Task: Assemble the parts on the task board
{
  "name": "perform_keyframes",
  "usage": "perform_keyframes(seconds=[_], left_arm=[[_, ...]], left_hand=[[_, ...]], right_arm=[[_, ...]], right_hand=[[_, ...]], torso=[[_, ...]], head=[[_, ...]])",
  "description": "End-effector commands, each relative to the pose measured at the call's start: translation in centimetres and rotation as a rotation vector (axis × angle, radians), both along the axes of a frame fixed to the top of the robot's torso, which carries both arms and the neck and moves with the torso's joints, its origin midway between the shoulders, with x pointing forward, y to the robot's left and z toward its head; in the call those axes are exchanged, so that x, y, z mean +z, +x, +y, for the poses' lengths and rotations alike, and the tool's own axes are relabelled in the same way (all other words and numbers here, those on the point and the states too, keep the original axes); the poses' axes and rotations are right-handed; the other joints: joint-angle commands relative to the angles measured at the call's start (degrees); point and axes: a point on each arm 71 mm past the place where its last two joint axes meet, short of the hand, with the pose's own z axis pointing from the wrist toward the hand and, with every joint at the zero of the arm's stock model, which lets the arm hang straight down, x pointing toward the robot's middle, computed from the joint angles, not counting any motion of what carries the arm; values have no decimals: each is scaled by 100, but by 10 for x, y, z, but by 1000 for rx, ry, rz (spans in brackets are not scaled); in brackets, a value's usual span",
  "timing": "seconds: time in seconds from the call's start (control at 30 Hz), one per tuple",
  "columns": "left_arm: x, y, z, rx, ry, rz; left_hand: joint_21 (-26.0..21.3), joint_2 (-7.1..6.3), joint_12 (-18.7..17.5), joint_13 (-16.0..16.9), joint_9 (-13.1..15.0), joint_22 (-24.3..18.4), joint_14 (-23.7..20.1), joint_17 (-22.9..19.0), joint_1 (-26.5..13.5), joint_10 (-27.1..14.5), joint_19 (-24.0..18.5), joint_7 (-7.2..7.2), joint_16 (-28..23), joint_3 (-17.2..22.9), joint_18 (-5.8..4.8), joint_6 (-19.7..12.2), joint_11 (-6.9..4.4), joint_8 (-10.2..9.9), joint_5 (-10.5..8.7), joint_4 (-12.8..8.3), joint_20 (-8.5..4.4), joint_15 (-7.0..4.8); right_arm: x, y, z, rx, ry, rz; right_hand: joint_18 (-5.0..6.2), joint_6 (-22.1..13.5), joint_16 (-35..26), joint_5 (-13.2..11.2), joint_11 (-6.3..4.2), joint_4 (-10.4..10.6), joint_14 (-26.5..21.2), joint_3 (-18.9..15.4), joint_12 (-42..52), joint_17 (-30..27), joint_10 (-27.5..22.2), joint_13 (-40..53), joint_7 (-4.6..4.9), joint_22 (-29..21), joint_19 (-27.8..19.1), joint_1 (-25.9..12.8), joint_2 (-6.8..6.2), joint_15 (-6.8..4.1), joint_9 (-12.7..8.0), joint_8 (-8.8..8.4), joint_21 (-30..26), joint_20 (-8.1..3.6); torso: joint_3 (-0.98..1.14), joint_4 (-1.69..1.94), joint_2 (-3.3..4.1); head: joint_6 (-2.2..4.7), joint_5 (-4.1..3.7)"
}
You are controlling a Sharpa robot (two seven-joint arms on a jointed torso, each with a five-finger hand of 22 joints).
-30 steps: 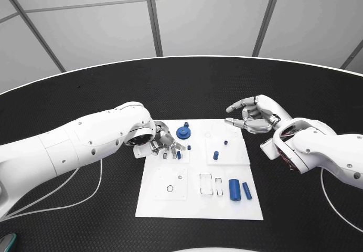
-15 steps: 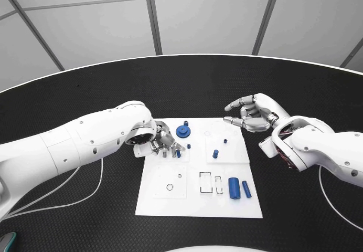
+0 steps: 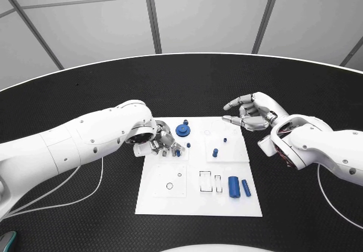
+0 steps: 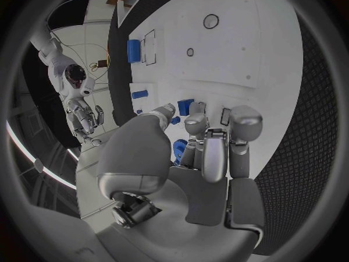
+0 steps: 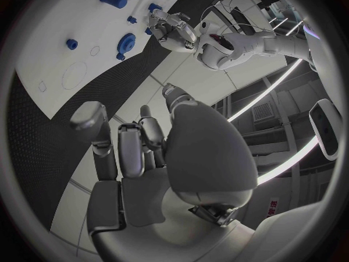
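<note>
Blue parts are scattered over the white task board [image 3: 168, 202], which lies flat in the middle of the black counter [image 3: 91, 220], long side running away from me. My left hand [image 3: 162, 144] sits at the board's upper-left corner in the head view, fingers [image 4: 211, 151] drawn close together and pointing down at a small blue piece [image 4: 180, 151]. From the left wrist view that piece sits right between the fingertips, but I cannot tell whether they truly pinch it or only touch it. Another small blue peg [image 3: 178, 153] stands just beside the hand on the board.

Just right of the hand, near the board's top edge, is the round blue gear [image 3: 182, 130] with its hub up. I judge the left hand is working in that cluster because the sockets there take the small pegs. Further right stand one short blue pin [image 3: 224, 140] and one longer blue peg, apart from each other.

Lower right on the board, two blue cylinders [image 3: 239, 187] lie side by side, almost touching, next to the rectangular cut-outs [image 3: 205, 181]. They look parked close to the slots meant for them.

My right hand [image 3: 253, 113] hovers off the board's upper-right corner, above the counter, fingers loosely curled and apart, holding nothing. I read it as waiting clear so the left hand has room.

Most parts lie loose, so the assembly looks early.
</note>
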Motion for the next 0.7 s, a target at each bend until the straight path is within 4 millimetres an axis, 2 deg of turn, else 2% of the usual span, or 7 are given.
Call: perform_keyframes(seconds=[0.03, 0.5, 0.7], left_arm=[[0, 0, 0, -2, 0, 1], [0, 0, -2, -4, -5, 6], [0, 0, -2, -5, -7, 9]], left_hand=[[35, -10, 37, 4, 12, 11, 458, 892, 88, -26, 33, 9, 29, 55, -89, -39, -19, 22, 34, 2, -1, -52], [72, 177, 66, -16, 36, 54, 458, 902, 494, -53, 24, -7, 38, 482, -91, -79, -35, 19, 47, -5, -9, -65], [85, 168, 72, -39, 56, 69, 457, 902, 686, -70, 15, -12, 40, 858, -92, -105, -40, 26, 49, -15, -13, -69]], right_arm=[[0, 0, 0, 1, 0, 1], [-1, 1, 1, 4, -1, 3], [-1, 1, 1, 4, -2, 6]], right_hand=[[83, 17, -22, 37, -31, 35, 179, 20, -6, -14, 33, -2, 9, -10, 5, -1, -36, -49, -8, 22, -28, -29], [82, 19, -24, 86, -34, 37, 185, 37, 15, -6, 58, 14, 7, -15, 17, 7, -33, -53, -13, 29, -36, -33], [81, 19, -31, 139, -37, 38, 188, 52, 22, -7, 70, 17, 5, -21, 26, 11, -37, -56, -19, 36, -46, -37]], torso=[[-4, 6, -2], [-7, 12, -5], [-8, 18, -5]], head=[[-7, -9], [-26, -18], [-32, -20]])
